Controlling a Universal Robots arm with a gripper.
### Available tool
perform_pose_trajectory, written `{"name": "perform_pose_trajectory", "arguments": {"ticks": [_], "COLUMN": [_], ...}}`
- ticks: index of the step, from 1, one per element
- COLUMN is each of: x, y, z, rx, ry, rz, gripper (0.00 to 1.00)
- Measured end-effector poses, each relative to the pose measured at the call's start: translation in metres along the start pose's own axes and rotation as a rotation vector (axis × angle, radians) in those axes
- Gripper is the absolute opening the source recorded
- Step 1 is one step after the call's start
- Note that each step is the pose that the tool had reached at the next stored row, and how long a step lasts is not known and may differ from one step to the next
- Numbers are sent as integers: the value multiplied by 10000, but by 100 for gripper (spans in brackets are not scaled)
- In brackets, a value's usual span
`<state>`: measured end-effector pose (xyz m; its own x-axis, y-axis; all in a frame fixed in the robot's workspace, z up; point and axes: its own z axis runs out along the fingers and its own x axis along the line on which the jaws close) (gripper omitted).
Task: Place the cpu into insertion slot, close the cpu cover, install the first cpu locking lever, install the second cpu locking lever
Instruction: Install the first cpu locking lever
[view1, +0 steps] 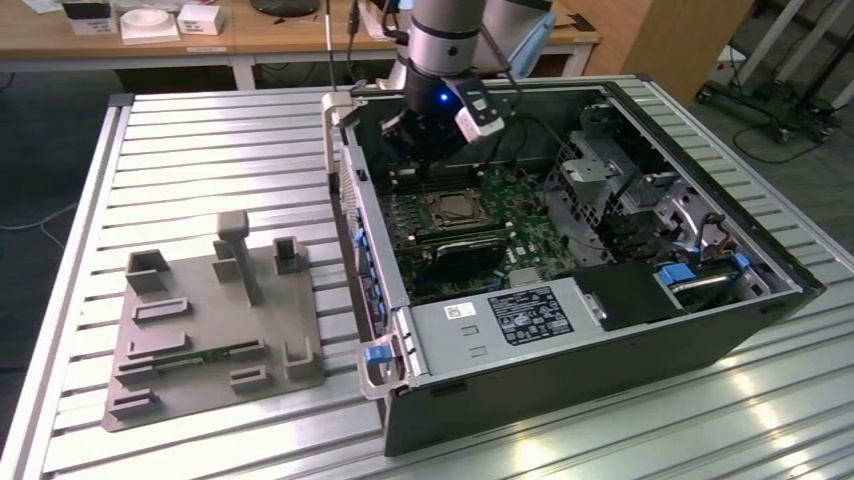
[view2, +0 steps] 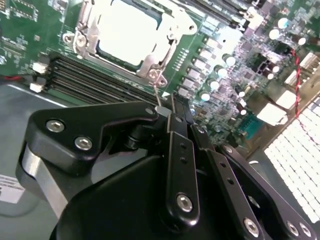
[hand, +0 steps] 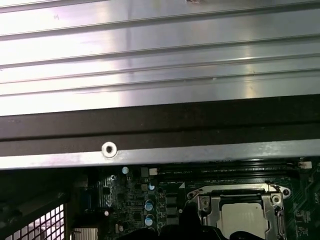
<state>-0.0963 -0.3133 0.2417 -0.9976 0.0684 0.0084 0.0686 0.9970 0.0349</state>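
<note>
Sitting in the shiny-rimmed square insertion slot (view2: 85, 42) under the thin silver cpu cover (view2: 172, 29), the pale silver-grey cpu (view2: 131, 31) is lying just beyond the black gripper (view2: 176, 112), jaws pressing together at a thin wire locking lever (view2: 158, 95) that, I'd say, is asking for slow, steady guiding.

Arm upright, gripper pointing down

In the exterior view the arm (view1: 442, 40) descends almost vertically, its silver-grey wrist section giving way to a black wrist block with a small blue light (view1: 441, 97) glowing on it. Below that hangs the black gripper (view1: 424, 150). In the second wrist view the gripper (view2: 175, 107) shows its bolted linkage fingers (view2: 181, 150) converging, tips drawn together.
</note>
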Motion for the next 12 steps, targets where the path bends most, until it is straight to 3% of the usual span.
{"name": "perform_pose_trajectory", "arguments": {"ticks": [6,12], "x": [73,85], "y": [-15,4], "z": [1,3], "rx": [-1,3], "ry": [1,12], "rz": [-74,-353], "gripper": [10,10]}}
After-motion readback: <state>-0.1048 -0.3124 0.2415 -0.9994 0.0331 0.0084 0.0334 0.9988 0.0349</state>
